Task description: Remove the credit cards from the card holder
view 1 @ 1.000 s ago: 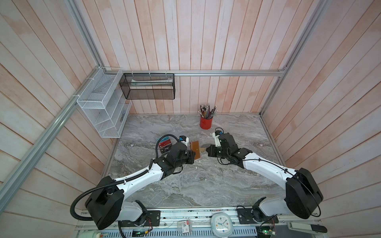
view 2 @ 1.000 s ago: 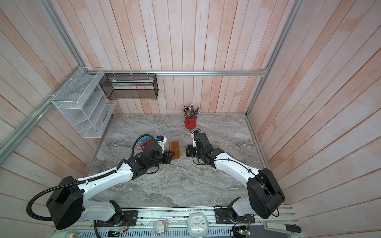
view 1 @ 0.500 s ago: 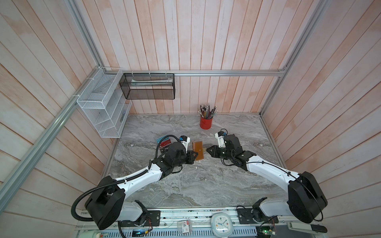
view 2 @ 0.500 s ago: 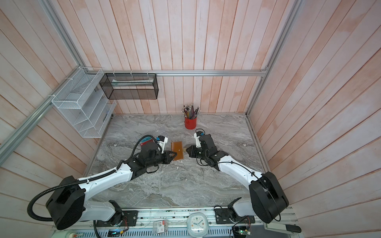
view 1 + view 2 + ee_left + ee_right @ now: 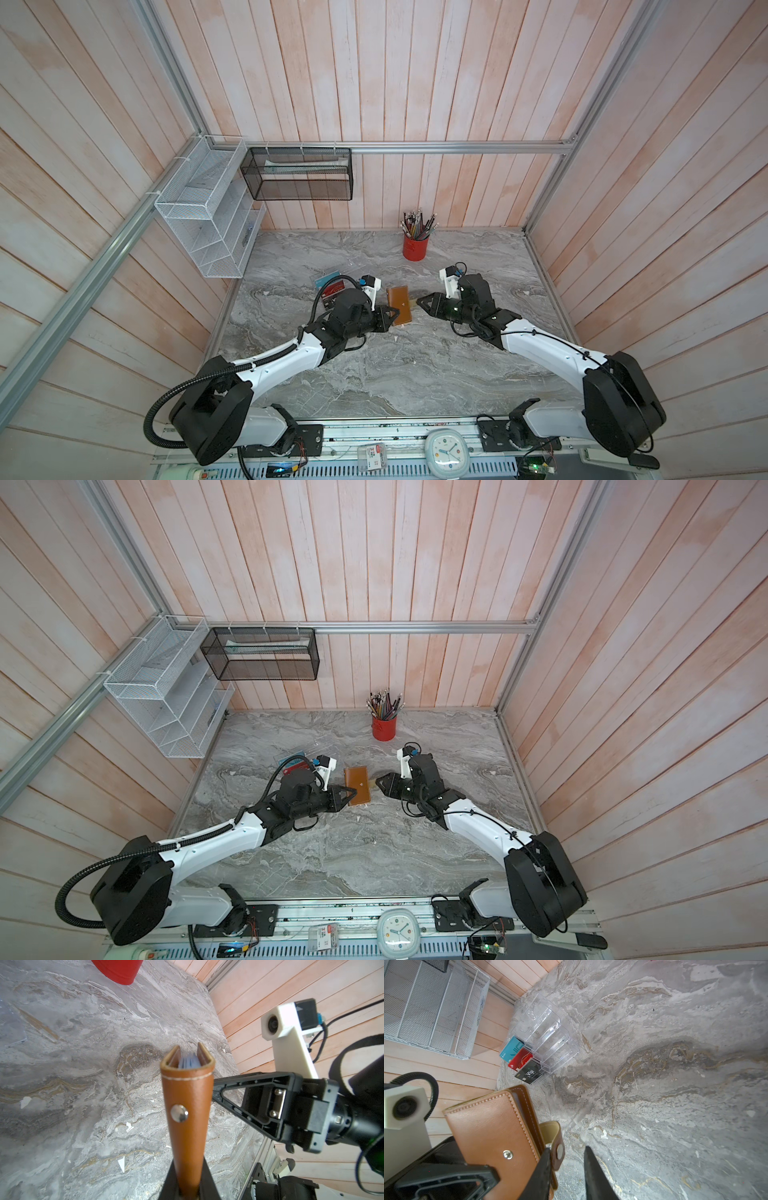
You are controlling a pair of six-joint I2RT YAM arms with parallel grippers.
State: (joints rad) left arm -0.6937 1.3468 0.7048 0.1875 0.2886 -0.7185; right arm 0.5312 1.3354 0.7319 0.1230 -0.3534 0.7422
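Holding looks solid on the left. The left gripper (image 5: 390,316) has its fingers clamped on the near short end of the palm-sized tan-brown leather card holder (image 5: 400,305). The card holder looks lifted off the grey marble counter (image 5: 374,374), between the two arms.

- **Axis:** its long axis runs away from the left fingers, roughly toward the back wall. The spine faces the left wrist camera and the open edge faces the right arm.
- **Contents:** covers are nearly shut, with pale grey-blue plastic sleeves (image 5: 188,1062) just showing between them. The only credit cards visible are in the clear acrylic rack.
- **Strap:** the brown snap-button strap (image 5: 557,1142) is undone. Its free end hangs off the open edge, clear of the silver stud (image 5: 508,1155) on the face.
- **Key relation:** the strap end lies against one of the right gripper (image 5: 419,301) fingers (image 5: 542,1169), not centred in the gap. Those fingers are apart and hold nothing.
- **Which arm:** the right arm is nearer the open edge, so spreading the covers is likely its job.

Farther out, a clear acrylic tiered rack (image 5: 550,1028) sits beyond the left arm. A red pencil cup (image 5: 414,248) stands by the back wall.
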